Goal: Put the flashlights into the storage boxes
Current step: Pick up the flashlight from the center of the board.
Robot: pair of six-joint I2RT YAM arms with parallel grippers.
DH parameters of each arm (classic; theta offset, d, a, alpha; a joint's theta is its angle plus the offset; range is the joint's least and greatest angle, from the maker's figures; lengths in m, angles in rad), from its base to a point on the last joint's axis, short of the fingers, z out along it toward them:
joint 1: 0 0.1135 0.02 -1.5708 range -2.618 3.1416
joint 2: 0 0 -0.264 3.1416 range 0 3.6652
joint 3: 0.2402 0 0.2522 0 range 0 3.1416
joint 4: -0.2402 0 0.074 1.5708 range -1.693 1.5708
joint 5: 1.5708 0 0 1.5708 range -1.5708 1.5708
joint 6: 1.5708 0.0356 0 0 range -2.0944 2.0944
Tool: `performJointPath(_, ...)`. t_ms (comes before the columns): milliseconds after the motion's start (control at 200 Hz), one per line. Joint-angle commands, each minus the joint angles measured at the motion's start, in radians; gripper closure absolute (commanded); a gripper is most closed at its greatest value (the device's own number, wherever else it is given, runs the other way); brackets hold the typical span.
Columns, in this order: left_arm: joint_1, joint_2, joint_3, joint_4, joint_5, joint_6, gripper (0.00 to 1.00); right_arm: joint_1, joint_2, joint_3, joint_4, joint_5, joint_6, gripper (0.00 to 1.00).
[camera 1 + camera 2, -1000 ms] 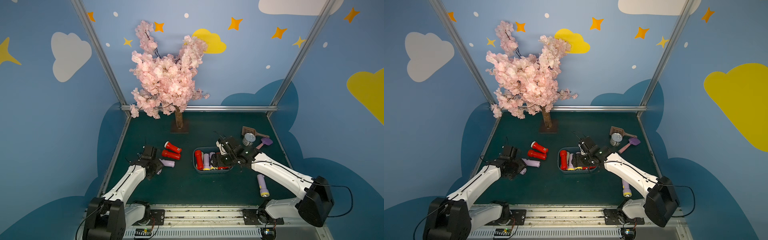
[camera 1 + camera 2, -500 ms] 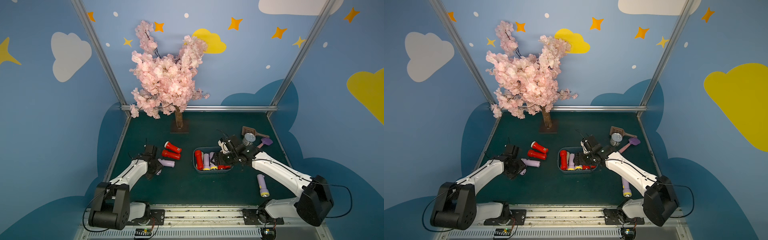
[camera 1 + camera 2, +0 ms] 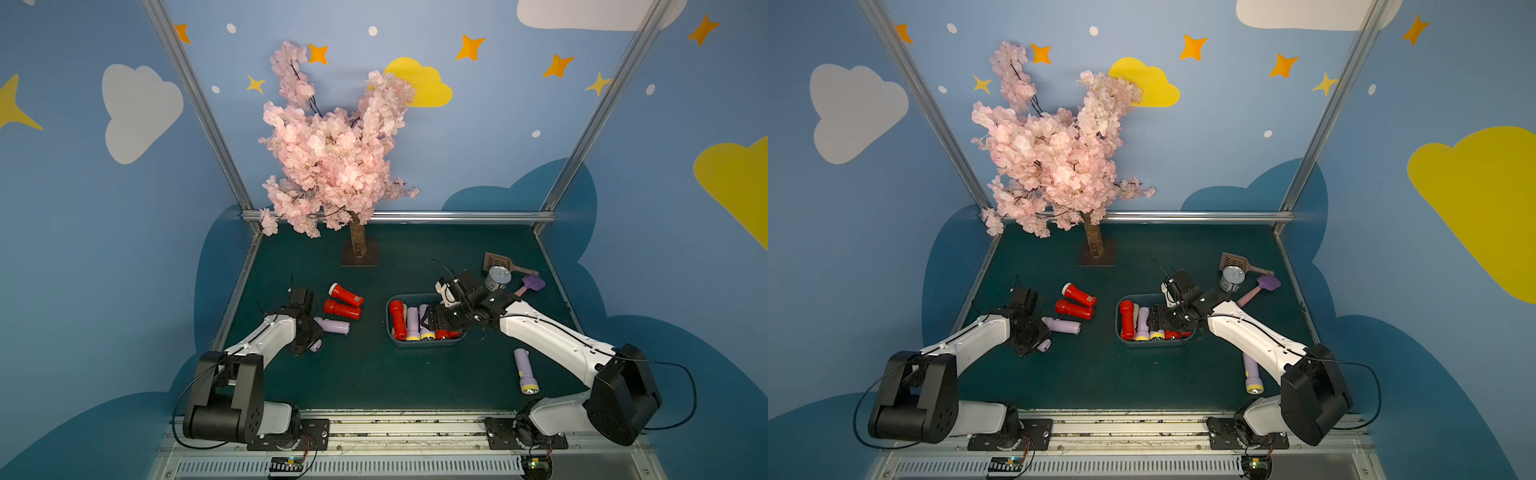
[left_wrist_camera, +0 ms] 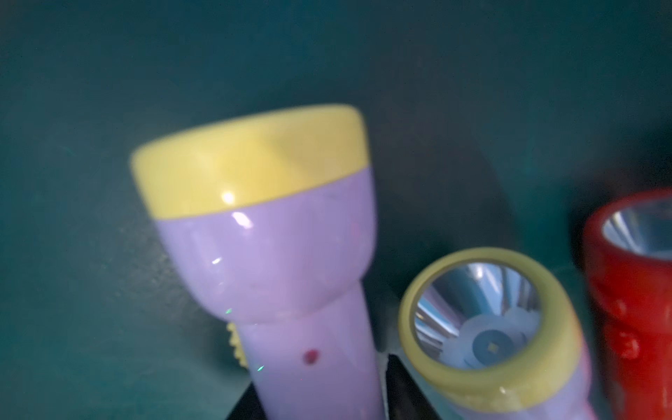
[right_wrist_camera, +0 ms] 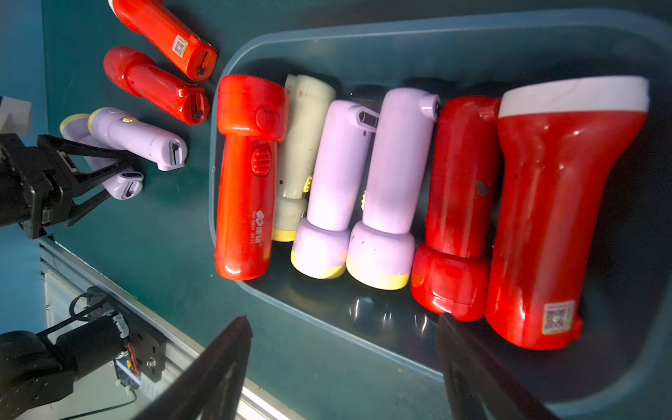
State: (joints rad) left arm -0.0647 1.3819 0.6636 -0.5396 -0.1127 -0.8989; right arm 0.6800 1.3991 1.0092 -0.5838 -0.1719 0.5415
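Directly beneath the right gripper (image 5: pixel 342 320) sits the storage box (image 5: pixel 436 47), a shallow blue-grey tub on the green table (image 3: pixel 374 374). Six flashlights lie in it side by side in one row across its floor. Starting at the end toward the left gripper (image 5: pixel 123 171), they are a red flashlight (image 5: pixel 247 182), a pale green flashlight (image 5: pixel 302 145), two lilac flashlights (image 5: pixel 338 174) with yellow heads, a second red flashlight (image 5: pixel 458 189) and a white-rimmed red flashlight (image 5: pixel 556 218).

The right gripper's jaws stand wide apart and hold nothing. One finger hangs over the box, the other over the table just outside its rim. Its arm reaches forward from the base, with the wrist bent down over the box.

The left gripper is low at the table. Its jaws are narrow, one on each side of the handle of a loose lilac flashlight (image 4: pixel 269 254) lying there. They sit close against it, but whether they pinch it cannot be told. Just beside that gripper lies a neighbouring lilac flashlight (image 4: pixel 487 327), and beyond it two loose red flashlights (image 3: pixel 345 295). A stray lilac flashlight (image 3: pixel 524 370) lies beside the right forearm, well apart from the right gripper. The left forearm stretches forward and low from a folded elbow.
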Motion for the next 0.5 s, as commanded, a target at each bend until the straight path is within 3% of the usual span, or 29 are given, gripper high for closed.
performJointPath(0, 0.012, 0.001, -0.01, 0.003, -0.003, 0.017, 0.63, -0.005, 0.005, 0.013, -0.004, -0.02, -0.007, 0.18)
performJointPath(290, 0.014, -0.065, -0.013, -0.047, 0.048, 0.03, 0.72, -0.001, -0.073, -0.009, -0.014, -0.007, 0.0, 0.13)
performJointPath(491, 0.01, -0.221, -0.004, -0.131, 0.08, 0.052, 0.73, 0.0, -0.134, -0.034, -0.044, 0.042, 0.013, 0.1)
